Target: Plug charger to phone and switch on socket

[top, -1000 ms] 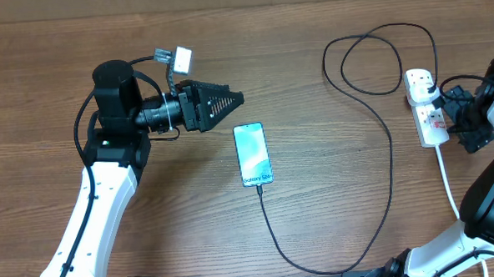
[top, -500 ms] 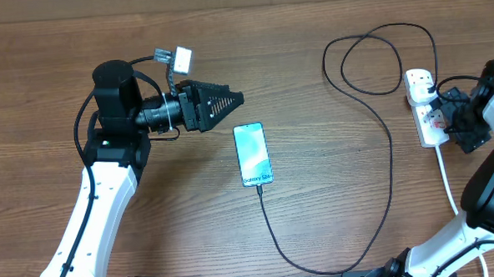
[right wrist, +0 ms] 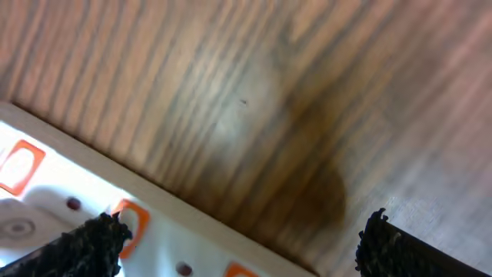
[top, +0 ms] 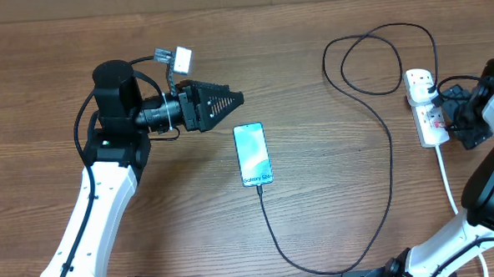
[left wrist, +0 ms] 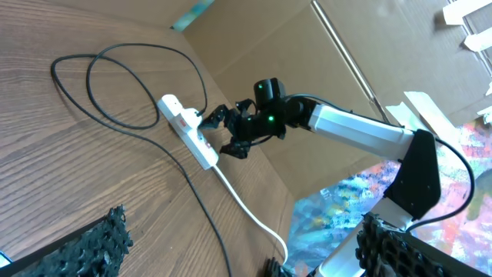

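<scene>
Flat and screen up at the middle of the worktop (top: 309,35): phone (top: 253,154). Touching its near short edge: tip of charger (top: 389,149), running toward the near edge, curving up through the right half, looping by the far right corner, other end seated at the far end of socket (top: 426,107). Lying lengthwise by the right edge, white cord (top: 447,180) trailing toward the near edge: that socket. Just left of the phone's far end, raised, spread wide, holding nothing: left gripper (top: 233,97). Over the socket's right side, likewise spread wide, nothing between the fingers: right gripper (top: 448,113). Touching the socket or not: cannot tell.
</scene>
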Motion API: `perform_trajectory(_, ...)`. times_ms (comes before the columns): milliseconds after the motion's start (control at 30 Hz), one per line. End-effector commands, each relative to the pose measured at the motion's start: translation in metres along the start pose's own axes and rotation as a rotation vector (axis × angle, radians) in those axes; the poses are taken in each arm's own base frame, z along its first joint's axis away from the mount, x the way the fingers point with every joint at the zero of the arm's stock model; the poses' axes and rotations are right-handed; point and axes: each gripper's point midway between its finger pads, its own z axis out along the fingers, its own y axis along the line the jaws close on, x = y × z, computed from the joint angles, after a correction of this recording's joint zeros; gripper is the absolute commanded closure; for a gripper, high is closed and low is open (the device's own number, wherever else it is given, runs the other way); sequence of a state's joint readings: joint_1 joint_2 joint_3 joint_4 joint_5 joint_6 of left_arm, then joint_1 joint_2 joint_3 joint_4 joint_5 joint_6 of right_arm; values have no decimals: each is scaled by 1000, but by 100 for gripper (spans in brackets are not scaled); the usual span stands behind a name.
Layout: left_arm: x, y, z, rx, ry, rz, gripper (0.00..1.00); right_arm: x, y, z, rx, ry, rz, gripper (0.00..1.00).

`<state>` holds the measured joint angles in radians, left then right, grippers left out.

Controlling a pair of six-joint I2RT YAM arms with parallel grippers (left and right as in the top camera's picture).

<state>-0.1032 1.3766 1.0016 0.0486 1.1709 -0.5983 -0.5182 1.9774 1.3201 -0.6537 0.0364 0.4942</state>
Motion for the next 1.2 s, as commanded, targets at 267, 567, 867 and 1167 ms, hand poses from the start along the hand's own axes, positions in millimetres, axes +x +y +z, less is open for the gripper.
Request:
perform_trajectory(267, -7, -15, -2, 21, -7, 59, 1, 10, -2, 14, 12, 50, 4, 0)
perform_trajectory(567, -7, -15, -2, 21, -7, 59, 0, 17, -1, 14, 2, 84, 0, 0)
perform_trajectory(867, -7, -15, -2, 21, -7, 59, 1, 22, -3, 13, 14, 103, -1, 0)
perform_trajectory(1167, -7, -15, -2, 21, -7, 59, 0, 27, -1, 13, 7, 122, -5, 0)
